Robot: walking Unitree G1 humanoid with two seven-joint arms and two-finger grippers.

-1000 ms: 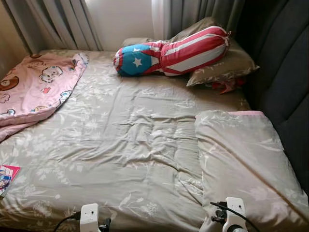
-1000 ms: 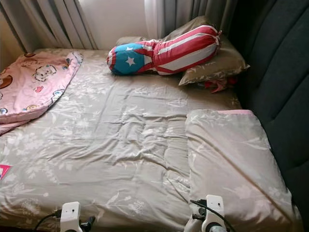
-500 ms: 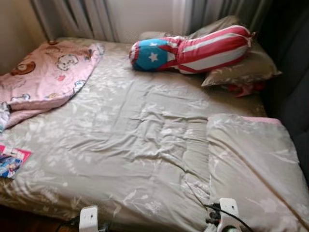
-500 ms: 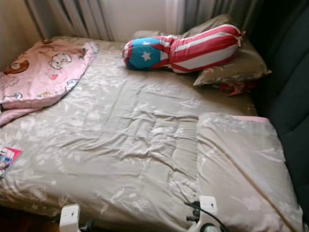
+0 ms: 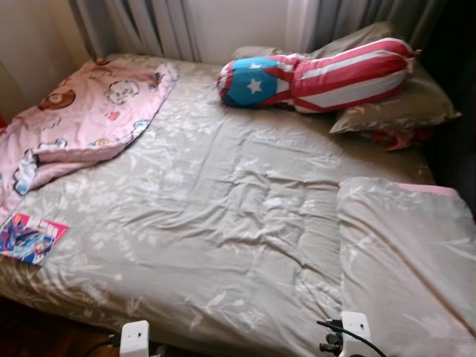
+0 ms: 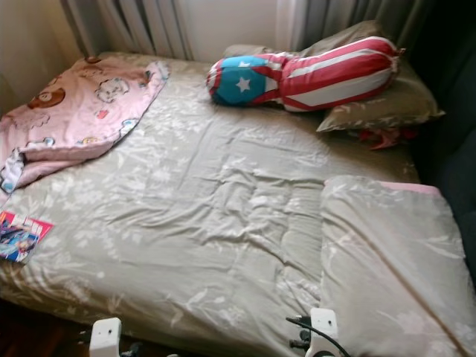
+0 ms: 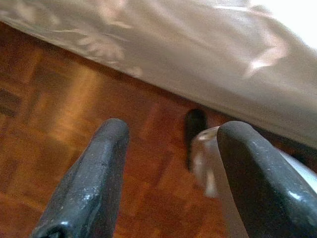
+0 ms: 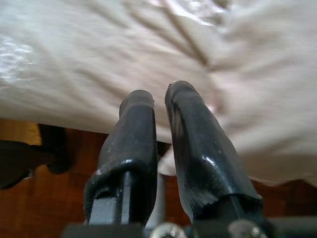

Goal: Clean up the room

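A wide bed (image 5: pixel 223 223) with a grey-beige leaf-print sheet lies before me. A crumpled pink cartoon blanket (image 5: pixel 82 119) covers its far left corner. A colourful magazine (image 5: pixel 30 238) rests at the bed's left front edge. A stars-and-stripes bolster (image 5: pixel 327 74) leans on a pillow (image 5: pixel 401 108) at the head. My left gripper (image 7: pixel 173 129) is open, low over the wooden floor beside the bed's edge. My right gripper (image 8: pixel 159 96) is shut on nothing, pointing at the sheet's overhang. Both wrists (image 5: pixel 135 338) (image 5: pixel 355 329) hang at the near edge.
A folded quilt (image 5: pixel 405 260) in the same print lies on the bed's right front. A red scrap (image 5: pixel 398 137) peeks from under the pillow. Curtains (image 5: pixel 141 26) hang behind, and a dark padded headboard (image 6: pixel 454 160) runs along the right. Wooden parquet (image 7: pixel 64 114) runs under the bed.
The view has swung left, so the magazine and more of the pink blanket have come into sight. Nothing on the bed has moved, and both arms hang as before.
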